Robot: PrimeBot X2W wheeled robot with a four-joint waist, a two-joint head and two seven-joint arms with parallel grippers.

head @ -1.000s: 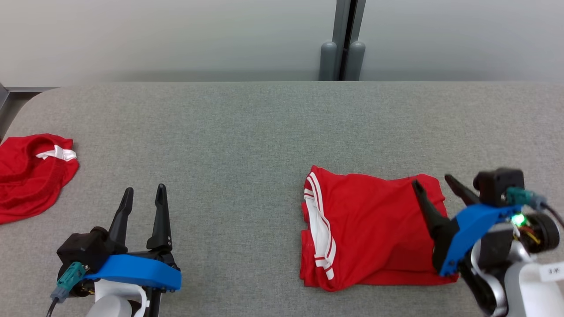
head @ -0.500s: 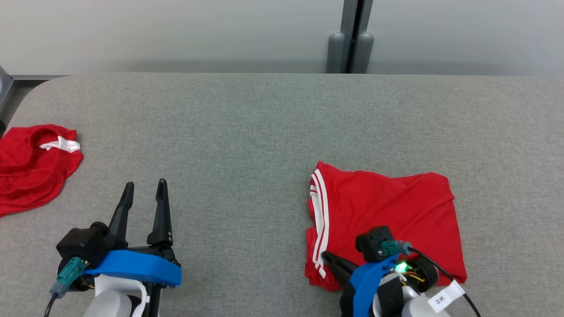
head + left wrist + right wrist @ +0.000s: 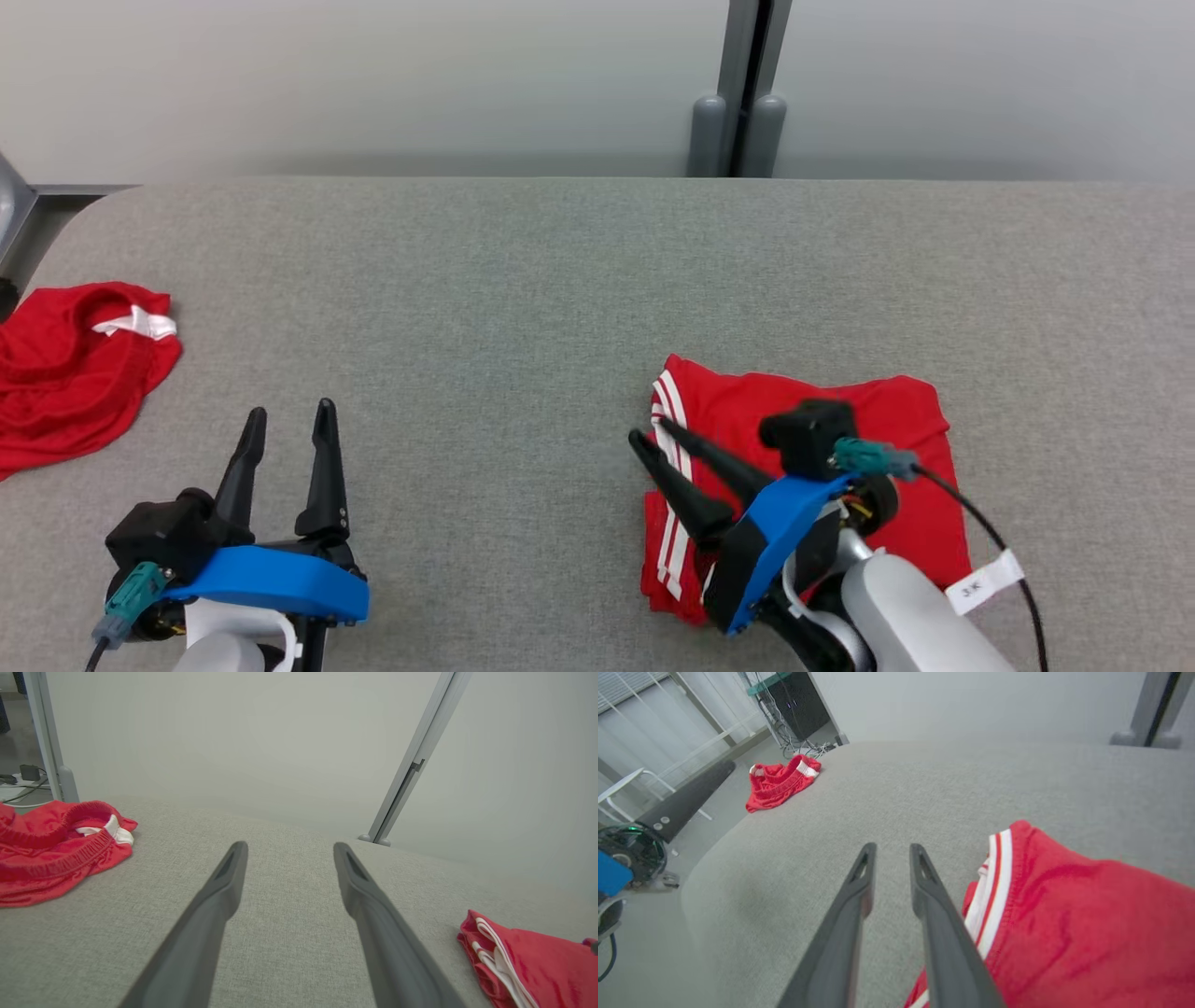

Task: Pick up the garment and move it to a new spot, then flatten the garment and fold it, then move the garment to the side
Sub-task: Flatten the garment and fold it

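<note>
Head view, right claw (image 3: 651, 429) aslant, seemingly over garment (image 3: 896, 411)

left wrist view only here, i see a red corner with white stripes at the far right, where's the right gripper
Observer: Head view: the right gripper is over the striped left edge of the folded garment, fingers pointing toward the robot's left.
Operator: holding anything
Observer: Right wrist view: its fingers stand a narrow gap apart, bare table between the tips; no pinched cloth visible.
Operator: is it folded flat
Observer: It lies as a rough rectangle, the right forearm across its near side.
</note>
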